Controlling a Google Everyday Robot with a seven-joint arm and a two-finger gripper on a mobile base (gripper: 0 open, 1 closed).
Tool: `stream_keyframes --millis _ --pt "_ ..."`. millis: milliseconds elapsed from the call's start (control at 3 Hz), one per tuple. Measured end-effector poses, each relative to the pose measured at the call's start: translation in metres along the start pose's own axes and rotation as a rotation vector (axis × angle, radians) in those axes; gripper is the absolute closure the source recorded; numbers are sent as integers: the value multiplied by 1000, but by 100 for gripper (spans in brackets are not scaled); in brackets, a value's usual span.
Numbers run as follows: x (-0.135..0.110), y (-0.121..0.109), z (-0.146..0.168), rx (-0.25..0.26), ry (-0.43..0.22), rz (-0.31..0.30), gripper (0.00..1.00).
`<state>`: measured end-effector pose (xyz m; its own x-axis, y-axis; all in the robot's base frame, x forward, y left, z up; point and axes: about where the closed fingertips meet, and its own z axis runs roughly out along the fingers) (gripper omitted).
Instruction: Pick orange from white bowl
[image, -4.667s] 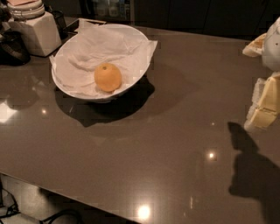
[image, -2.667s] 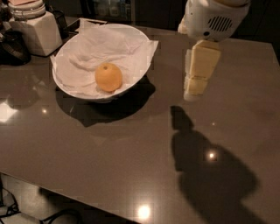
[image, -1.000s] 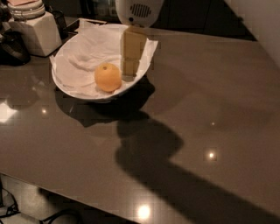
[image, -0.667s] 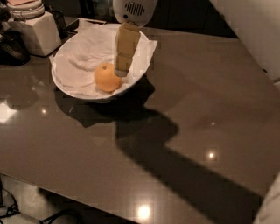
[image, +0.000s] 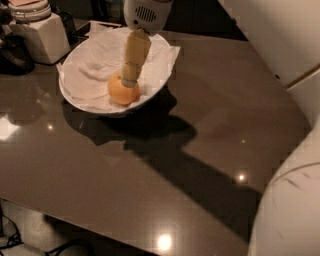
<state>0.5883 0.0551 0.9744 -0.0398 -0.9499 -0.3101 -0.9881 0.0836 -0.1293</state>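
The orange (image: 121, 91) lies in the white bowl (image: 82, 102), which is lined with crumpled white paper and stands at the back left of the dark table. My gripper (image: 130, 80) points down from above the bowl. Its yellowish fingers (image: 134, 55) point down at the top right of the orange and their tips are still well above it. The white arm stretches in from the right side of the view.
A white boxy container with stacked dishes (image: 39, 30) stands behind the bowl at the far left, with a dark object (image: 15, 52) beside it. The glossy brown table (image: 200, 150) extends to the front and right. The arm's shadow falls across it.
My gripper has swung in from the right edge of the table to above the bowl. The orange and bowl have not moved.
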Motion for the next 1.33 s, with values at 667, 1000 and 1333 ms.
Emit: stream_keyframes --millis 667,1000,1333 --pt "10 -18 30 -61 13 101 15" --pt "14 -30 44 -82 19 136 16" --pt "10 -38 59 -104 26 143 17"
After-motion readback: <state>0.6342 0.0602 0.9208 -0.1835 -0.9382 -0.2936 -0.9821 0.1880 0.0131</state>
